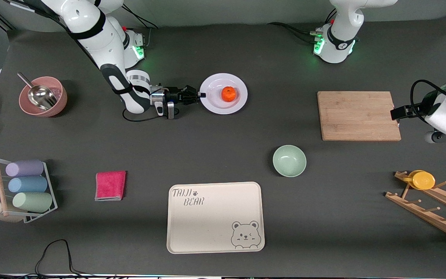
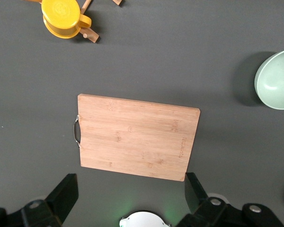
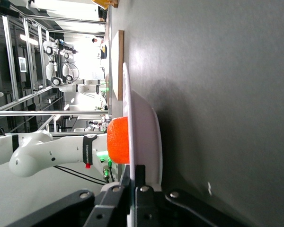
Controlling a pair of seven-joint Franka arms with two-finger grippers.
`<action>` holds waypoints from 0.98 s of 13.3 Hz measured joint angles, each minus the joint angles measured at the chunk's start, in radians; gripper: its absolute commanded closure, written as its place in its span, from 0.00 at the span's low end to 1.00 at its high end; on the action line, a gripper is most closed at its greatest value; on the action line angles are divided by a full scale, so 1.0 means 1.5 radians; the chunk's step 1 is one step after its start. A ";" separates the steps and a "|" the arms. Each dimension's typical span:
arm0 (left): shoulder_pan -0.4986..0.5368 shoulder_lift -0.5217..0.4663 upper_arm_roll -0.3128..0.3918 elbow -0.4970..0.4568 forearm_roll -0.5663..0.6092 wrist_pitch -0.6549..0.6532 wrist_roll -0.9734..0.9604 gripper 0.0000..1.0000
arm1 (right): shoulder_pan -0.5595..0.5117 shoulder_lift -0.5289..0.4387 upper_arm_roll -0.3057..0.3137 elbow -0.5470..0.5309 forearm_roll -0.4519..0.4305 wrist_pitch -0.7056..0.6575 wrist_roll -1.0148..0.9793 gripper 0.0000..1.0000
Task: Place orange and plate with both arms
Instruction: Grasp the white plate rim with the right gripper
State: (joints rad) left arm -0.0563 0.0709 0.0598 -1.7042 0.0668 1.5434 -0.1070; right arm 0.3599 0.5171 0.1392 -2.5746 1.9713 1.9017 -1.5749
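Note:
The pale plate (image 1: 217, 106) lies on the table toward the right arm's end, with the orange (image 1: 228, 93) resting in its centre. My right gripper (image 1: 199, 94) is low at the plate's edge and shut on its rim. In the right wrist view the rim (image 3: 132, 118) runs between the two black fingers (image 3: 141, 177), and the orange (image 3: 118, 140) sits just past them. My left gripper (image 2: 131, 189) hangs open, high over the wooden cutting board (image 1: 358, 115), with nothing between its fingers.
A mint-green bowl (image 1: 289, 160) and a cream bear tray (image 1: 215, 217) lie nearer the front camera. A pink bowl with a metal scoop (image 1: 43, 96), a cup rack (image 1: 23, 190) and a pink cloth (image 1: 110, 185) are at the right arm's end. A wooden rack with a yellow cup (image 1: 422, 179) is at the left arm's end.

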 measured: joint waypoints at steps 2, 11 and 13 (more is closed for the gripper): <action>0.000 0.000 -0.001 0.000 0.000 0.000 0.001 0.00 | -0.013 -0.020 0.000 0.000 0.001 -0.011 0.012 1.00; -0.006 0.000 -0.008 0.017 -0.002 -0.010 0.004 0.00 | -0.079 -0.294 0.000 -0.022 -0.114 -0.012 0.335 1.00; -0.013 -0.001 -0.009 0.035 -0.009 -0.027 0.006 0.00 | -0.087 -0.287 -0.001 -0.003 -0.114 -0.006 0.336 1.00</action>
State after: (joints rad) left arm -0.0757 0.0695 0.0459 -1.6523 0.0530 1.5028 -0.0983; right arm 0.2290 0.0869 0.1383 -2.5787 1.8002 1.8931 -1.0707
